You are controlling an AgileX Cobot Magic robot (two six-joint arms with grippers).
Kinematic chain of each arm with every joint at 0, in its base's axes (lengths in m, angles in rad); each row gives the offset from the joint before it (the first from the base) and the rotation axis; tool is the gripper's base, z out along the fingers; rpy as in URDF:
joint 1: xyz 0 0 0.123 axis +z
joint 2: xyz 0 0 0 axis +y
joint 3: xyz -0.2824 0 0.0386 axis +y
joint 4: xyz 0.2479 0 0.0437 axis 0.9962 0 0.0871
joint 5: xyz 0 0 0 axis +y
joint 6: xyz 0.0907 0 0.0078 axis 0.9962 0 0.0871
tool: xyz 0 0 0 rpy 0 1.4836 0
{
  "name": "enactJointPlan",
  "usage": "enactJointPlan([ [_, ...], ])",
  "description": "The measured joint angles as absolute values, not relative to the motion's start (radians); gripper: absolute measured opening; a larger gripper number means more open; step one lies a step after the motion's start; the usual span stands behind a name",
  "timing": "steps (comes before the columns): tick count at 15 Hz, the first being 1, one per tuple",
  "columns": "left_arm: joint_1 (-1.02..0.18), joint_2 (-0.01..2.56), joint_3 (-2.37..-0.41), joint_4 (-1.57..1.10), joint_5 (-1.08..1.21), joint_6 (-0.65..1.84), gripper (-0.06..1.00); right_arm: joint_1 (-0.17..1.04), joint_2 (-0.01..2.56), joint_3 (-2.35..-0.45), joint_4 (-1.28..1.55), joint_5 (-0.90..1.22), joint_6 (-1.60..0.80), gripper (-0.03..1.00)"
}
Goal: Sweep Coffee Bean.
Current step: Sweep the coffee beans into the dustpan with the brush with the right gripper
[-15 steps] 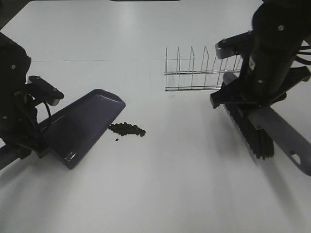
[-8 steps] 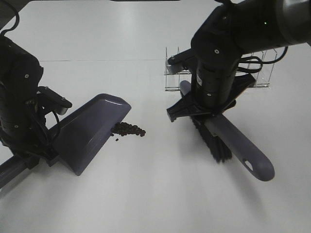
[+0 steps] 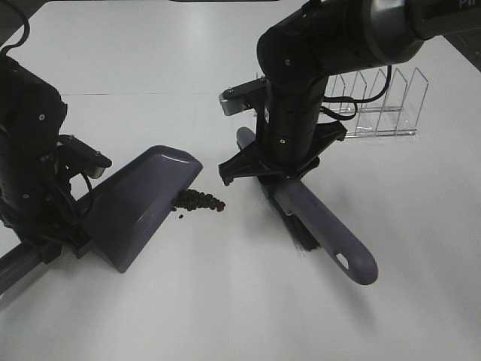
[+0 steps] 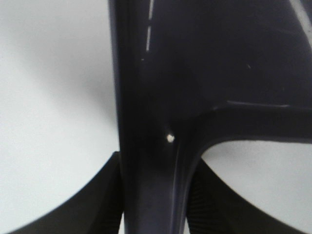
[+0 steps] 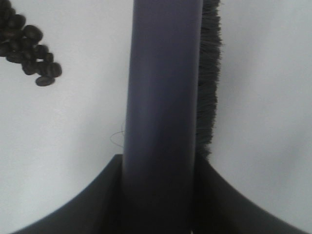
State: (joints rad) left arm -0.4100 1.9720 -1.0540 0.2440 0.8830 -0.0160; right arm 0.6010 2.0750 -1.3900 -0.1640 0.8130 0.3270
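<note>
A small pile of dark coffee beans (image 3: 198, 201) lies on the white table, touching the front lip of the purple dustpan (image 3: 139, 203). The beans also show in the right wrist view (image 5: 27, 46). My left gripper (image 3: 60, 237) is shut on the dustpan's handle (image 4: 151, 161), with the pan tilted down toward the beans. My right gripper (image 3: 278, 177) is shut on the purple brush (image 3: 316, 226), whose black bristles (image 5: 208, 78) are just above the table just right of the beans. The brush handle (image 5: 163, 97) fills the right wrist view.
A clear wire rack (image 3: 376, 105) stands on the table behind my right arm. A thin line (image 3: 150, 94) runs across the white tabletop at the back.
My right arm has swung left with the brush, from beside the rack to just right of the beans. The dustpan edged right until its lip touched the beans.
</note>
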Motion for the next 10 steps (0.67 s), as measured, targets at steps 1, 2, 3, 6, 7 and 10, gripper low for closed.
enactJointPlan([
  [1,-0.41,1.972,-1.054,0.244,0.883,-0.016,0.33,0.601,2.081,-1.39,-0.132,0.802,0.312,0.31],
  [2,-0.41,1.972,-1.054,0.244,0.883,-0.016,0.33,0.601,2.086,-1.39,-0.1,0.786,0.299,0.31],
  [3,-0.41,1.972,-1.054,0.244,0.883,-0.016,0.33,0.601,2.088,-1.39,-0.084,0.779,0.295,0.31],
  [6,-0.41,1.972,-1.054,0.24,0.883,-0.016,0.33,0.601,2.111,-1.39,0.037,0.733,0.249,0.31],
  [7,-0.41,1.972,-1.054,0.239,0.884,-0.016,0.33,0.601,2.119,-1.39,0.08,0.719,0.229,0.31],
  [10,-0.41,1.972,-1.054,0.212,0.884,0.0,0.33,0.601,2.149,-1.39,0.236,0.664,0.155,0.31],
])
